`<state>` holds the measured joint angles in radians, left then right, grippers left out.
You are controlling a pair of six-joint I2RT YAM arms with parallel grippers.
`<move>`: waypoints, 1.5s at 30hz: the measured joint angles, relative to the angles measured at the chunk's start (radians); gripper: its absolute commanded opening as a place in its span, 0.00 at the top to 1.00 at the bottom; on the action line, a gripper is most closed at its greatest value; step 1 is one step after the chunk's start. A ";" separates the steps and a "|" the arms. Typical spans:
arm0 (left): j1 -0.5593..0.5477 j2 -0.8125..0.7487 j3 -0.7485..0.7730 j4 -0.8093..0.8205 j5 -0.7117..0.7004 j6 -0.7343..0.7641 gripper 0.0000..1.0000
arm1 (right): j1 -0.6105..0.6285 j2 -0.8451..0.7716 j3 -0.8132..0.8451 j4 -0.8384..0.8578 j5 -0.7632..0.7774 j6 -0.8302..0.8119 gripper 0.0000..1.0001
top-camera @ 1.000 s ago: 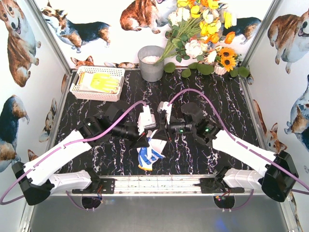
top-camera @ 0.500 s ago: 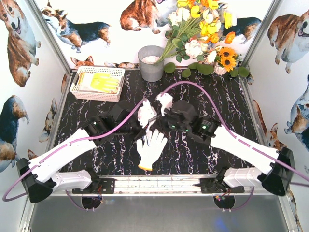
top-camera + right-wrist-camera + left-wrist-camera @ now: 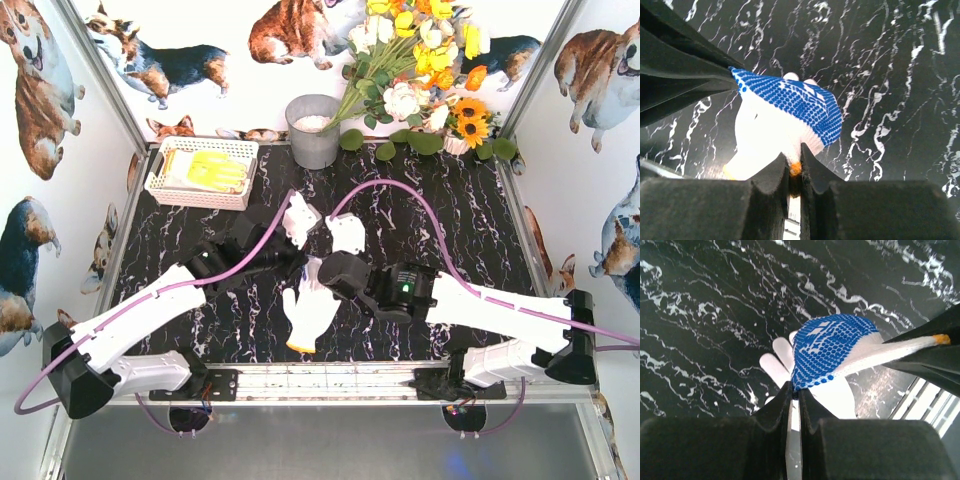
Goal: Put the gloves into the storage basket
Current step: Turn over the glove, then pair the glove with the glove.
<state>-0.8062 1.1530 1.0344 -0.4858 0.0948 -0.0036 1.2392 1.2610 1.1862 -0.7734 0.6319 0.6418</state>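
White-cased, the left arm (image 3: 140,320) slants in from the near left corner toward mid-table. Its left gripper (image 3: 795,390) is clenched on one end of a blue-dotted glove (image 3: 832,347). We see that glove hanging slack, off the surface, across to the right gripper (image 3: 794,156), which pinches the orange-trimmed cuff. The right arm (image 3: 500,305) lies low, reaching leftward from the near right corner. Beneath the pair, a white glove (image 3: 312,305) lies flat on the black, white-veined table (image 3: 450,200), cuff toward the arms' bases. The storage basket (image 3: 200,198) sits at the far left corner with yellow gloves (image 3: 215,170) inside. A grey bucket (image 3: 313,135) stands at mid-back, a bunch of flowers (image 3: 420,70) to its right. Corgi-print walls (image 3: 40,100) enclose the scene.
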 measured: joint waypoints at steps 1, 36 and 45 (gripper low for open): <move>0.006 0.000 -0.003 0.020 0.007 -0.003 1.00 | 0.000 0.000 0.003 -0.007 0.016 0.005 1.00; 0.178 0.169 -0.325 0.413 -0.185 -0.225 0.70 | -0.056 0.260 -0.116 0.193 0.025 -0.008 1.00; 0.214 -0.017 -0.388 0.326 -0.299 -0.328 0.53 | 0.006 0.335 -0.084 0.101 -0.042 0.166 0.97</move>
<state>-0.5922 1.1362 0.6460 -0.1600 -0.2043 -0.3321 1.2449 1.5955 1.1027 -0.6724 0.5896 0.8078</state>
